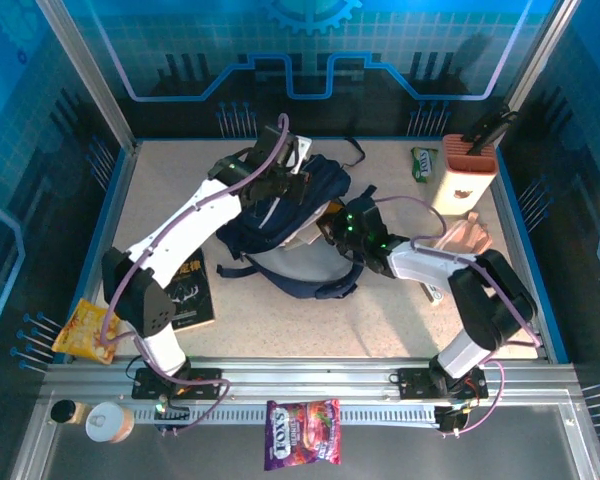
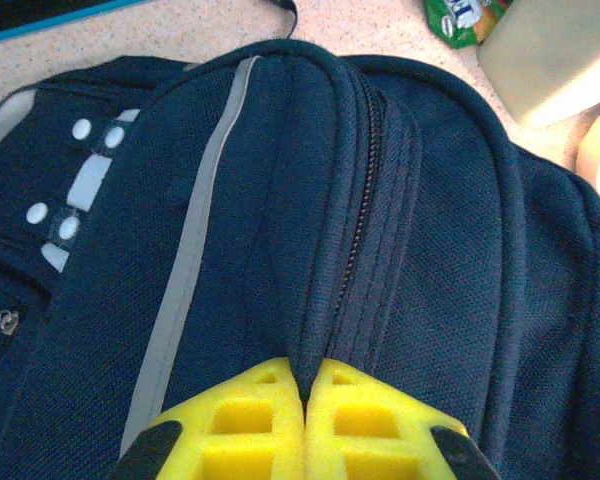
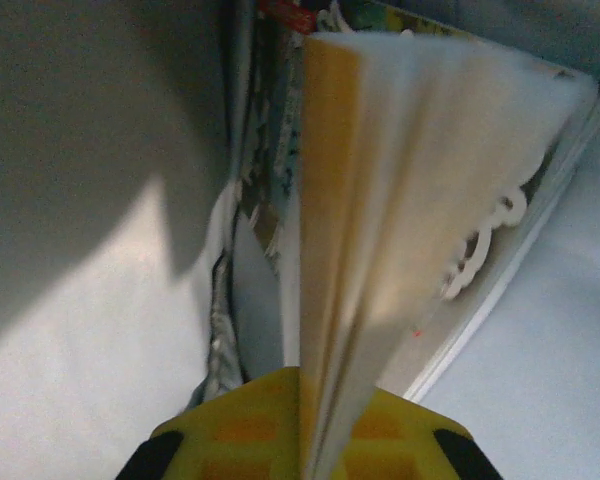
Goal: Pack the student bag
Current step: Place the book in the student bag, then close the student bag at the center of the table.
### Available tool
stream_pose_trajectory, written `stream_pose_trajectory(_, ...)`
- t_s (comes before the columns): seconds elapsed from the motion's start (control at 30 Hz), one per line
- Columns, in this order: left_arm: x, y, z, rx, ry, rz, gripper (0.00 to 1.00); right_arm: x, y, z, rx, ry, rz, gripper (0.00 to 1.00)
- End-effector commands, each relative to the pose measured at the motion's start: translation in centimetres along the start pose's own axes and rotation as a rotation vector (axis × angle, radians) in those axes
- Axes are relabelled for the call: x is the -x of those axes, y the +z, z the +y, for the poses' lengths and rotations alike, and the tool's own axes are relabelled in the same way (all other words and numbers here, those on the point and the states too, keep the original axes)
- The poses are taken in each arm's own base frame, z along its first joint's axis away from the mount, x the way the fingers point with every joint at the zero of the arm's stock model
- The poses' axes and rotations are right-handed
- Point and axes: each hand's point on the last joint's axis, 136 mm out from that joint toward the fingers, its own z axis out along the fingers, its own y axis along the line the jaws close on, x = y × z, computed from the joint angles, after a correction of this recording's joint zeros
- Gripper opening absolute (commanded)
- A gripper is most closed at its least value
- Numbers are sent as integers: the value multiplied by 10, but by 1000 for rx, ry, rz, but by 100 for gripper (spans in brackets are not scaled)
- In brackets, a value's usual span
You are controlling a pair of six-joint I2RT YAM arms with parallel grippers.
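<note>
I see the student bag point(image 1: 280, 215) lying mid-table, toward the far side. My left gripper point(image 2: 305, 398) is pinched tight on a fold of its fabric beside the zipper point(image 2: 355, 235). My right gripper point(image 3: 303, 400), at the bag's right, is clamped on the fanned pages of a book point(image 3: 400, 170)

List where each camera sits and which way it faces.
Top external: above, behind the bases, looking down on the table; both arms show.
Left wrist: on the left arm, facing the student bag; left gripper pinches its fabric.
Right wrist: on the right arm, facing a book the right gripper clamps.
Shared: top and left wrist show the bag and a green packet.
</note>
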Motion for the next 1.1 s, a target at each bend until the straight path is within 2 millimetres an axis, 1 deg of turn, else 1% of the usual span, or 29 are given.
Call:
stream_pose_trajectory(0.0,53,-49,-12,-62,-22,-240,0,11,17,22,44,27,-73,5)
stream_pose_trajectory(0.1,55,-54,-7,-66,-52,-260,0,7,38,26,59,15,-42,12)
stream_pose_trajectory(0.17,56,-54,-3,-63,-70,-270,0,0,48,25,57,4,-1,25)
stream_pose_trajectory(0.2,55,-53,-2,-64,-76,-268,0,-2,50,26,57,-9,15,31)
stream_pose_trajectory(0.27,53,-51,3,-59,-93,-262,0,-7,48,24,55,-25,38,46)
stream_pose_trajectory(0.3,53,-50,4,-58,-100,-260,0,-7,44,27,73,-38,38,51)
stream_pose_trajectory(0.37,51,-47,8,-60,-114,-254,0,-10,33,25,84,-55,42,62)
stream_pose_trajectory(0.43,48,-44,11,-61,-126,-245,0,-10,19,19,60,-65,45,67)
stream_pose_trajectory(0.47,48,-43,12,-61,-130,-244,0,-10,8,17,51,-77,45,69)
stream_pose_trajectory(0.5,47,-42,14,-60,-135,-243,0,-11,0,20,51,-94,43,70)
stream_pose_trajectory(0.53,45,-39,15,-61,-139,-238,0,-13,-9,6,9,-105,45,71)
stream_pose_trajectory(0.67,39,-31,19,-65,-154,-217,0,-9,-48,-22,-114,-140,3,75)
stream_pose_trajectory(0.8,26,-19,19,-79,-160,-178,0,6,-86,-49,-222,-174,-82,77)
stream_pose_trajectory(0.9,6,-6,16,-109,-173,-125,0,24,-114,-66,-327,-219,-164,78)
stream_pose_trajectory(0.93,-1,-2,14,-125,-178,-106,5,31,-124,-71,-362,-233,-192,79)
stream_pose_trajectory(0.97,-10,2,13,-140,-191,-82,14,37,-134,-71,-382,-256,-219,80)
stream_pose_trajectory(1.07,-33,8,12,-159,-250,-40,46,55,-161,-64,-431,-335,-296,83)
